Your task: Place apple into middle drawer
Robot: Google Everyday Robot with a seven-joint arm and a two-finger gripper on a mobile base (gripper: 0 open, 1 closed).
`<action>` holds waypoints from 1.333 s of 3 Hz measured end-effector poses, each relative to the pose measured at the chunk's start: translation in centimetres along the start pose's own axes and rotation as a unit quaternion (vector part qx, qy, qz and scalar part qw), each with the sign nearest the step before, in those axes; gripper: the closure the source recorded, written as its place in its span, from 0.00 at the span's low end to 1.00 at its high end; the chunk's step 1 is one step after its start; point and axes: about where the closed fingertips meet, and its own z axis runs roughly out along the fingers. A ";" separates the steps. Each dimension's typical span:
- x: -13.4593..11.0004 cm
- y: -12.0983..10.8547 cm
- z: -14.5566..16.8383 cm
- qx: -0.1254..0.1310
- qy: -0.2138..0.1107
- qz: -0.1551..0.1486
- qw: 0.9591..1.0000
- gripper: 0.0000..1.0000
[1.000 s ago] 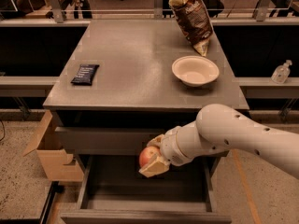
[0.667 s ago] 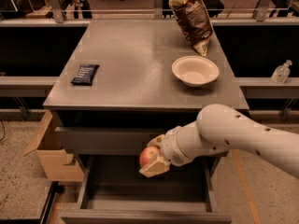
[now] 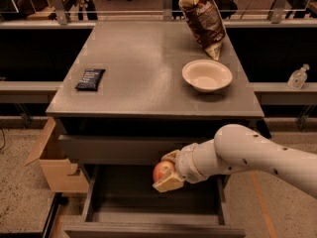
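Grey metal fills most of my one camera view: a cabinet whose flat top (image 3: 143, 73) carries a white bowl (image 3: 207, 76) near the right edge. A crinkled brown snack bag (image 3: 203, 19) stands tilted just behind the bowl, and a small dark packet (image 3: 90, 79) lies flat on the left side, well apart from both.

Below the top, the upper drawer (image 3: 109, 150) shows me only its plain front panel. Under it the middle drawer (image 3: 124, 197) is pulled out towards me, its dark floor and low side walls in sight.

My arm (image 3: 247, 155) reaches in from the right, white and rounded. The gripper (image 3: 167, 171) hangs over the rear part of the open middle drawer, just below the upper panel. Its tan fingers (image 3: 168, 184) pinch the apple (image 3: 161, 170), one pad above and one below. The apple is red-orange with a paler patch, and it sits over the drawer's inside. I cannot tell whether it touches the floor.

On the ground to the left, an open cardboard box (image 3: 54, 162) stands against the cabinet. A clear pump bottle (image 3: 298, 77) stands on a ledge at the far right.
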 end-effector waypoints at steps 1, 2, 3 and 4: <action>3.6 -0.7 2.0 0.004 -0.016 0.013 1.000 1.00; 5.9 -1.1 3.9 0.009 -0.021 0.022 0.999 1.00; 7.8 -1.2 6.1 0.003 -0.022 0.035 0.999 1.00; 9.6 -1.2 8.1 0.001 -0.026 0.048 0.999 1.00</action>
